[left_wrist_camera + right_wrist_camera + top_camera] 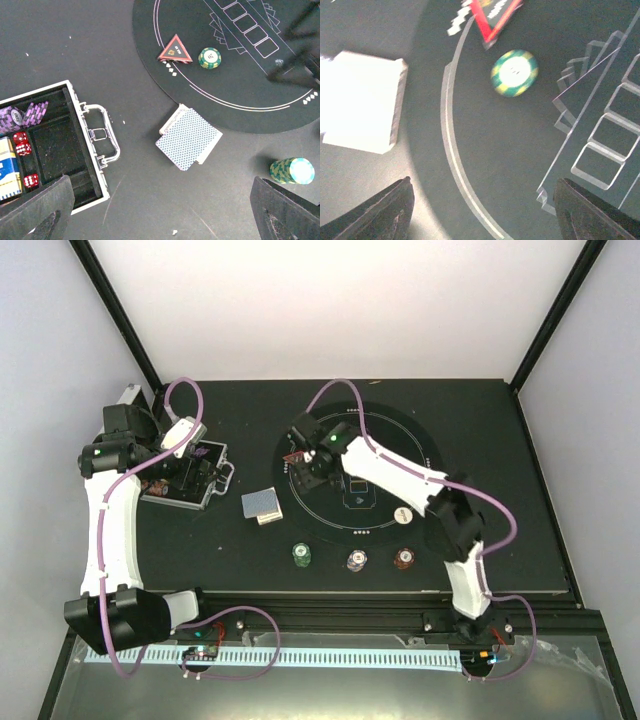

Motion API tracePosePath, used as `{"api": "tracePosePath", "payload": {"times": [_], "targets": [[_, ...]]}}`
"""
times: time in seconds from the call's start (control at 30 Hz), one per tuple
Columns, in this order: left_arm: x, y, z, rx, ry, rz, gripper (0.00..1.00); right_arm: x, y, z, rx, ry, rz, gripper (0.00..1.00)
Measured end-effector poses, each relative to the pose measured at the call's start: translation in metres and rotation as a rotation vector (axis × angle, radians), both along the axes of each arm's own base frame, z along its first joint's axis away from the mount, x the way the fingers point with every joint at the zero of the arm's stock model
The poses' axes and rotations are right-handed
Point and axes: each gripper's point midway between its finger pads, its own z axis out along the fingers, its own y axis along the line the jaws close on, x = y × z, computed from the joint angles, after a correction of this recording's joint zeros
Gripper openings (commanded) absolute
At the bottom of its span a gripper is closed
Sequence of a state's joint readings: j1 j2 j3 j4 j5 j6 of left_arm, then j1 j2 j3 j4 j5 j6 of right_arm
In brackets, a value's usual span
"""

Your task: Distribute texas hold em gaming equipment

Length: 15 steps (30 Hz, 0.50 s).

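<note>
A single green poker chip [514, 72] lies flat on the round black mat [485, 150], beside the red triangle marker [492, 15]. My right gripper [482, 215] hangs open above the mat's white line, apart from that chip, with nothing between its fingers. The same chip [209, 58] and marker [175, 50] show in the left wrist view. The grey-blue-backed cards [189, 138] lie between mat and case. Green [301, 555], whitish [356, 560] and red-brown [404, 558] chip stacks stand along the mat's near edge. My left gripper [162, 220] is wide open and empty over bare table.
The silver case [92, 165] lies open at the left, holding purple chips [25, 116], red dice [22, 142] and a blue box [9, 167]. The right arm [400, 480] stretches across the mat [400, 430]. The left gripper [200, 475] hovers by the case [165, 495].
</note>
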<state>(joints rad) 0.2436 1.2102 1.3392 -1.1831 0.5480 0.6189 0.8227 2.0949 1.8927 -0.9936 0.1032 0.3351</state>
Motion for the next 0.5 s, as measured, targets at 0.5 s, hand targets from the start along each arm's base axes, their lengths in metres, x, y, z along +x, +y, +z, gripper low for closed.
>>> {"api": "tracePosePath", "payload": {"times": [0.5], "targets": [[0.000,0.000,0.001,-0.007,0.001,0.002,0.99,-0.164,0.038,-0.044,-0.050,0.105,0.230,0.89]]}}
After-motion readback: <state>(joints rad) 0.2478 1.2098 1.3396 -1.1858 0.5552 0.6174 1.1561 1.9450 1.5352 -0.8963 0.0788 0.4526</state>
